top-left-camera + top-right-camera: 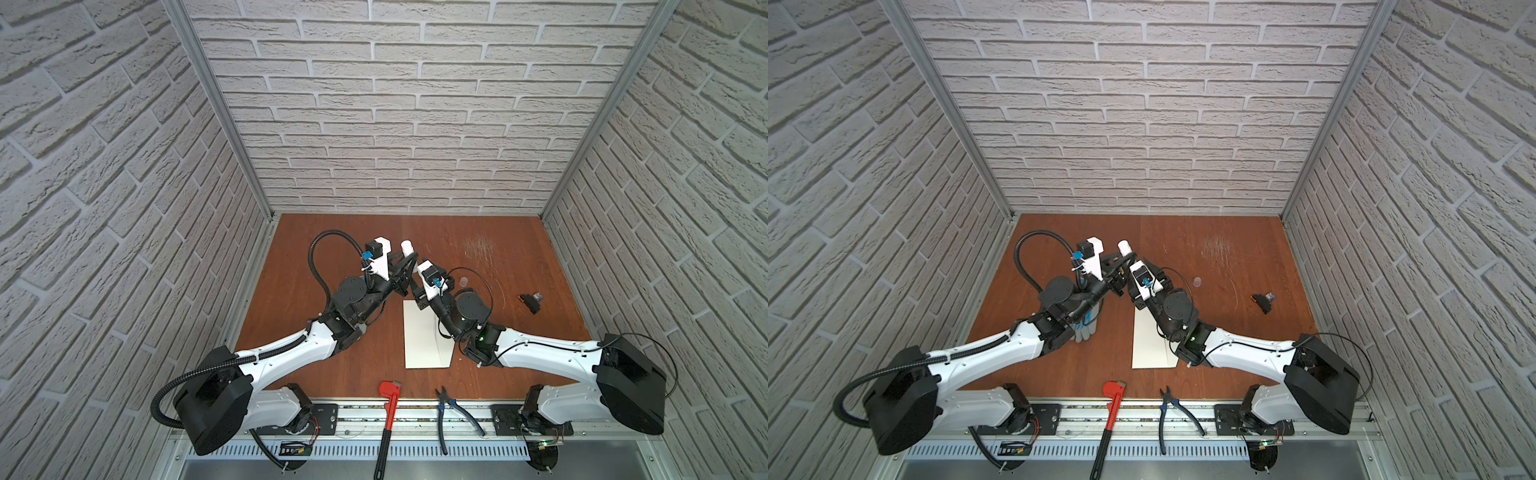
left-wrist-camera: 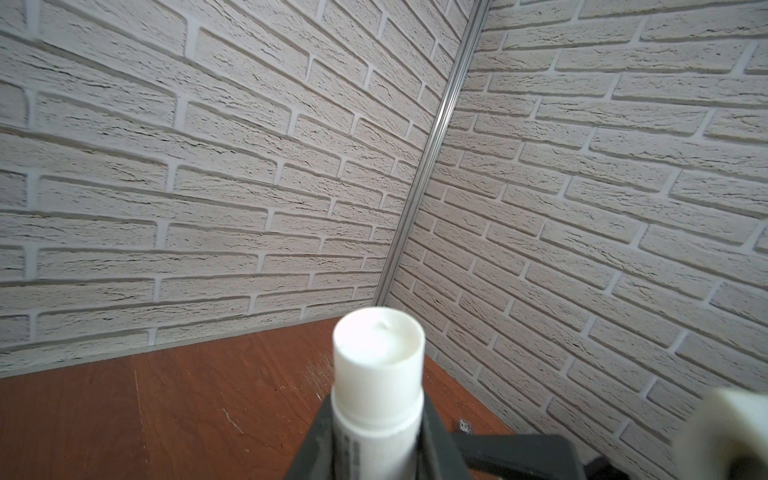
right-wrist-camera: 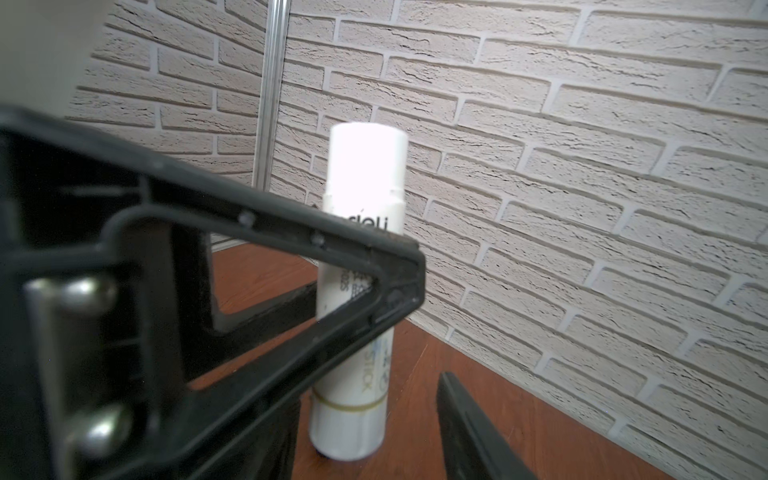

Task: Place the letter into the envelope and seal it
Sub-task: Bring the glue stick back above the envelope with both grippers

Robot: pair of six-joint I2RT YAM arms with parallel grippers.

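wrench [image 1: 388,409] front edge | left gripper [image 2: 376,444] grips glue stick [image 2: 378,374] | envelope [image 1: 422,336] flat

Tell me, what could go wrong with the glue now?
The left claw holds the glue stick, cap on. The open right claw sits close beside it: closing off-centre might tilt the stick or bump the claws together. Also, I can't see the letter, so the envelope might get sealed empty.

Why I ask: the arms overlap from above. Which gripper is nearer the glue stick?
Left. The left gripper is clamped around the glue stick below its cap; the right gripper is close beside it, its visible finger not touching the tube.
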